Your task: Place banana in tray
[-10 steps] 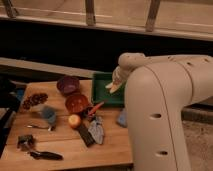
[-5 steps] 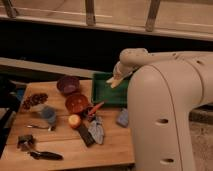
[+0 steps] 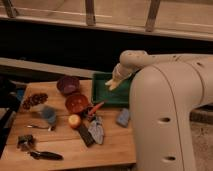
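Pincer (image 3: 116, 81) over tray (image 3: 102, 95), banana (image 3: 112, 85) at its tip.
My pincer hangs over the tray; whether it clamps the banana, I cannot tell.

High view behind arm, tool (image 3: 114, 83) mid-distance

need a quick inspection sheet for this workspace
surface: wooden table, crowded with items
job's things: banana held at the pincer, over the green tray; not yet lying in the tray
clutter: purple bowl, orange-brown bowl, round yellow fruit, orange-handled utensil, blue sponge, dark tool
grippers: pincer over the tray
cables: nothing seen
surroundings: railing behind the table
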